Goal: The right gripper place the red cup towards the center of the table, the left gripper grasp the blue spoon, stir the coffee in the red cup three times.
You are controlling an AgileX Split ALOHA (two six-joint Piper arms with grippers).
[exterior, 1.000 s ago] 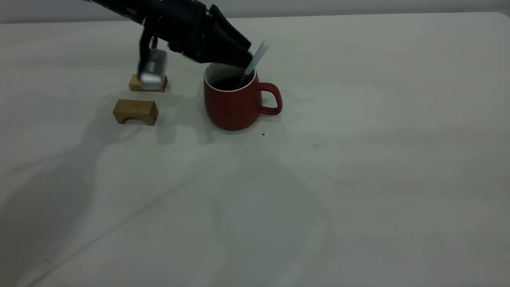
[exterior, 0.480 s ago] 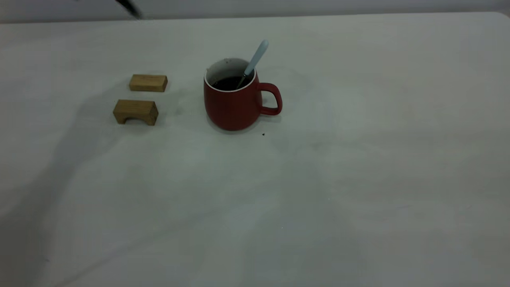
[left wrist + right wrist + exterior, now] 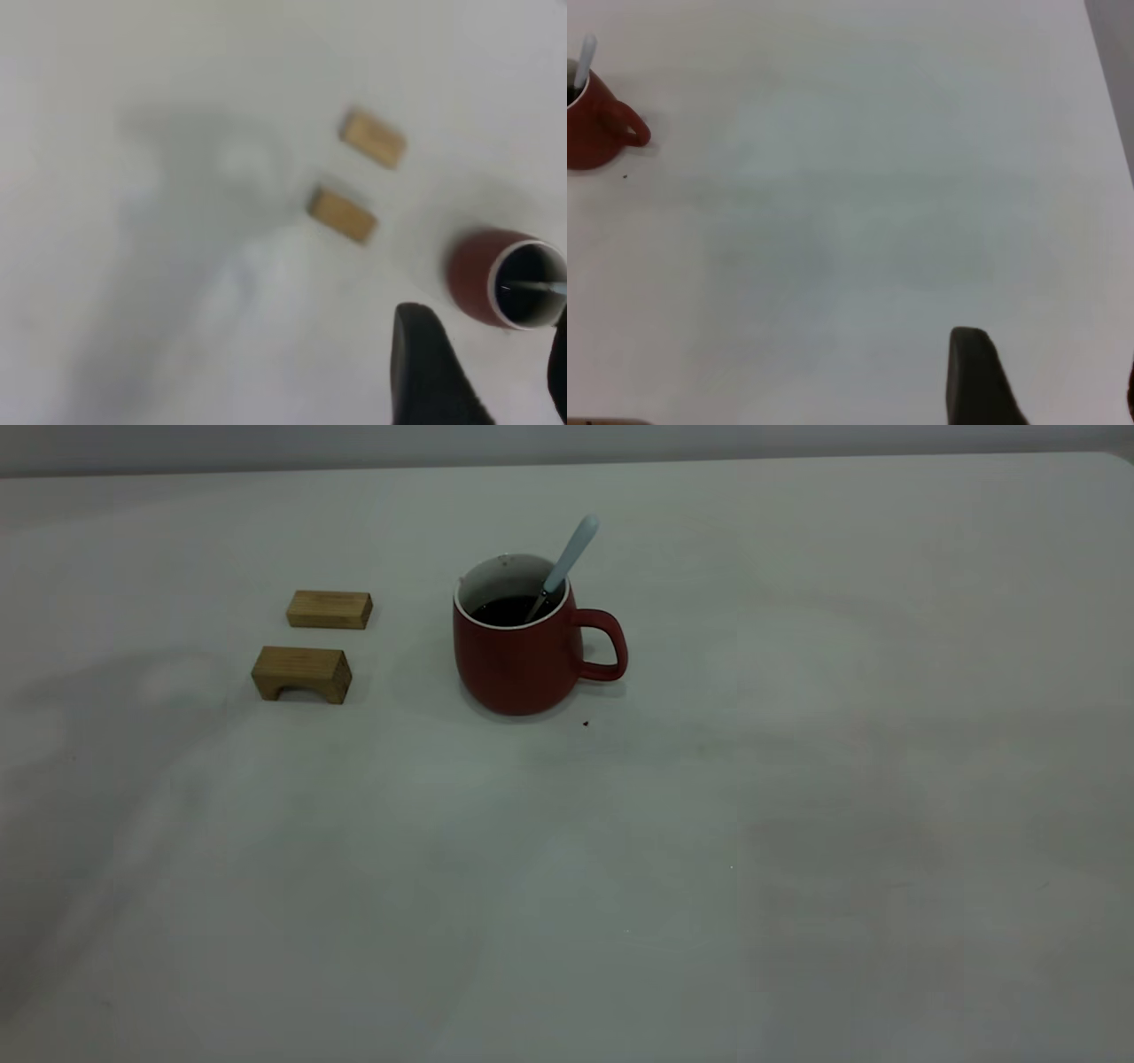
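The red cup [image 3: 523,657] stands upright on the table [image 3: 797,779], left of centre, its handle pointing right. Dark coffee [image 3: 511,609] fills it. The blue spoon [image 3: 574,547] leans inside the cup, its pale handle sticking out over the rim, with nothing holding it. Neither arm shows in the exterior view. In the left wrist view my left gripper [image 3: 487,359] hangs open high above the table, well away from the cup [image 3: 474,274]. My right gripper [image 3: 1050,376] is open over bare table, far from the cup [image 3: 592,133].
Two small wooden blocks lie left of the cup: a flat one [image 3: 329,609] behind and an arched one [image 3: 301,673] in front. A tiny dark speck [image 3: 586,724] sits by the cup's base. The table's far edge runs along the top.
The left arm, which was at the cup's rim by the spoon, has pulled up and away to the left and out of the exterior view. The spoon stays in the cup.
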